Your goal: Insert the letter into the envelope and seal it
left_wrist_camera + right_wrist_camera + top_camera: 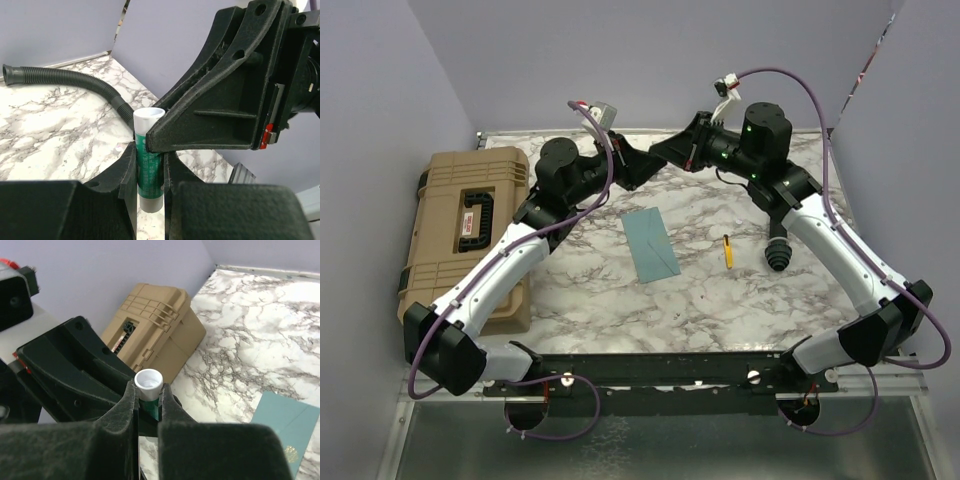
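ROBOT ARMS SHARE A GLUE STICK: Two arms meet above the far middle of the white-and-grey marbled tabletop [720, 290], holding a small green-labelled glue stick [149, 187] between them. The left pincer [150, 167] is clenched round the stick's green barrel, and the right pincer [148, 395] is clamped just below its white cap [149, 380].

The flat teal paper envelope [651, 244] lies by itself near the tabletop's centre, on the near side of both pincers and well apart from them. Whether its flap is stuck down cannot be told. The tan letter is nowhere in sight and is likely inside already.

A tan hard plastic case [470, 240] sits at the left edge. A short yellow stick-like object [728, 251] and a black ribbed hose [778, 250] lie to the envelope's right.

The envelope looks feather-light, thin and floppy, apt to skid on the glossy stone. A hold on the flap's edge, with the body pinned down, seems safest. The glue stick looks rigid, light and smooth, best gripped mid-barrel.
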Robot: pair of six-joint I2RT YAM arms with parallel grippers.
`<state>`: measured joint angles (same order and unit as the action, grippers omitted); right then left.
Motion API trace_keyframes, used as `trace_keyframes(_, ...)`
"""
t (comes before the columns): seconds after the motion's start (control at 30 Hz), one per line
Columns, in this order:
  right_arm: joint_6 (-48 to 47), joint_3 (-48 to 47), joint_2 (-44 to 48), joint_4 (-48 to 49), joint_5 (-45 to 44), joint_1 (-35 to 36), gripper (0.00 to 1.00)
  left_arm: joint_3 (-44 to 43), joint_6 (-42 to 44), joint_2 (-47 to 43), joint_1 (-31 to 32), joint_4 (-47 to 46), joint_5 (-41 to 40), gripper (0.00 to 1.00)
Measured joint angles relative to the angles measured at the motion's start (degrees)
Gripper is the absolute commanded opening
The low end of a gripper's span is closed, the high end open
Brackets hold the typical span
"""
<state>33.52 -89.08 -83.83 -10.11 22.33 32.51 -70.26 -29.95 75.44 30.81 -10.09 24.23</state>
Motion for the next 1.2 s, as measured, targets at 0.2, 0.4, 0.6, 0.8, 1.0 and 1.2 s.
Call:
trace_keyframes(0.2, -2.14, 6.12, 2.21, 9.55, 11.89, -3.02, 0.0, -0.02, 1.14, -0.2, -0.61, -0.68, 6.75, 0.0)
trace_keyframes(0.4, -1.64, 9.88, 3.37, 21.07, 27.61, -6.29, 0.11, -0.35, 1.16, -0.31, -1.46, -4.11, 17.97, 0.0)
trace_keyframes(0.6, -1.53, 7.1, 3.37, 19.61, 23.34, -4.35, 0.55, -0.59, 1.05, -0.35, -0.87, -5.25, 19.65, 0.0)
trace_keyframes(0.8, 0.17, 4.48, 2.69, 12.46, 8.02, -1.2, 0.57, -0.57, 2.45, 0.5, 0.39, -0.85, 10.64, 0.0)
trace_keyframes(1.0, -0.15, 0.04, 0.15, 4.63, 0.15, 0.81, 0.55, -0.55, 2.84, 0.52, 0.17, 0.79, 3.19, 0.0)
trace_keyframes(1.2, -0.46, -2.47, -1.2, -0.37, -2.64, 1.29, 0.19, -0.55, 2.8, 0.52, 0.17, 0.9, 1.05, 0.0)
